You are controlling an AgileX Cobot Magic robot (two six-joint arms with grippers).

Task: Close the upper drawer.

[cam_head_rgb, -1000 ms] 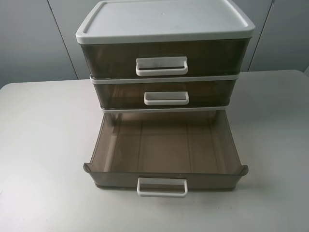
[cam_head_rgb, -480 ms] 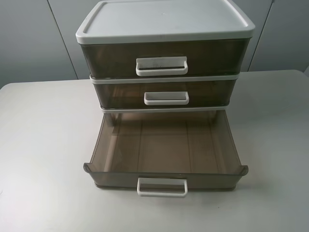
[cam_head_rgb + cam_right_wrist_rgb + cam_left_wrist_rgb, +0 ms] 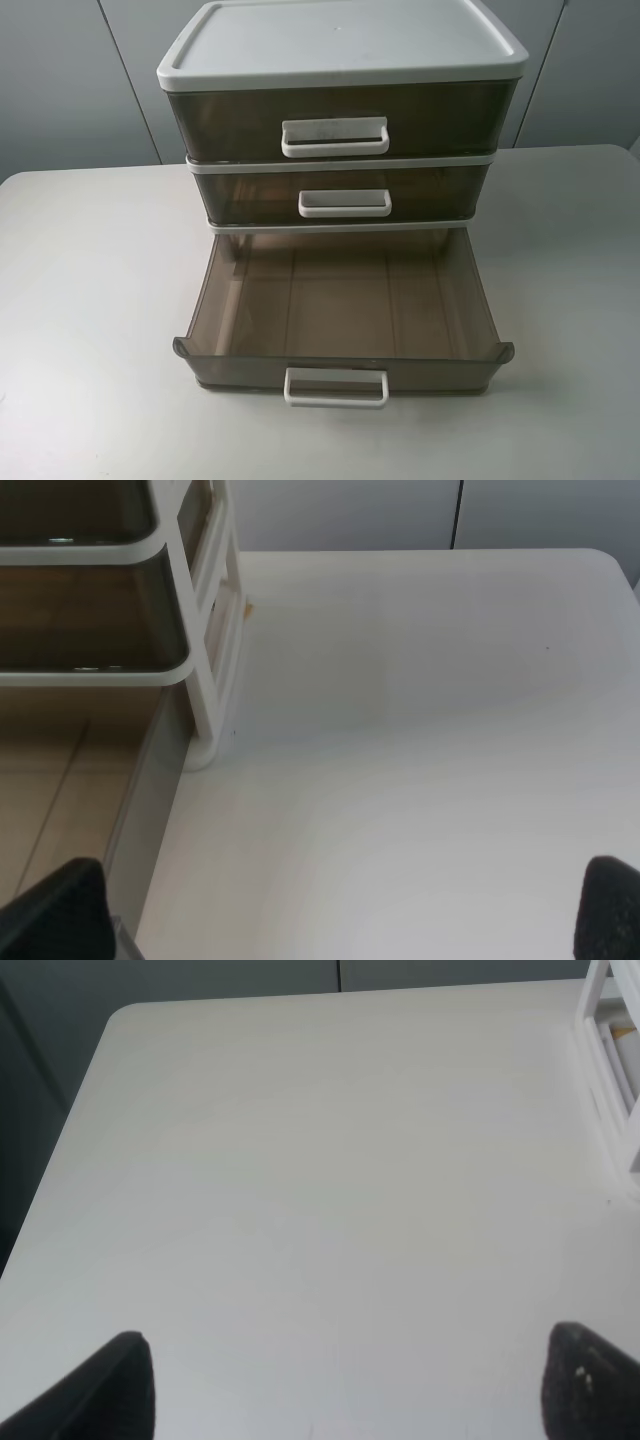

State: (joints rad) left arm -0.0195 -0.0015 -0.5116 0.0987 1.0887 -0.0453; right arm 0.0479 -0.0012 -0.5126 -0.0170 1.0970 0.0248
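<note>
Top drawer point(image 3: 340, 120) sits flush in the cabinet point(image 3: 340, 45) at desk point(image 3: 90, 330) centre-back, white handle point(image 3: 335, 137) facing front; smoky brown front, white lid above. Mid drawer point(image 3: 345, 192) also flush w/ its own white handle. Bottom drawer point(image 3: 340, 310) is pulled far out toward the front, empty inside, handle point(image 3: 336, 387) at its front edge. No arms in the high view. Left gripper point(image 3: 345, 1385): dark fingertips point(image 3: 120, 1385) wide apart over bare desk, holding nothing, cabinet frame just at the edge of that view. Right gripper point(image 3: 335, 910): fingertips point(image 3: 610, 905) also spread wide, empty, hovering beside the cabinet's right side near the open bottom drawer's wall.
</note>
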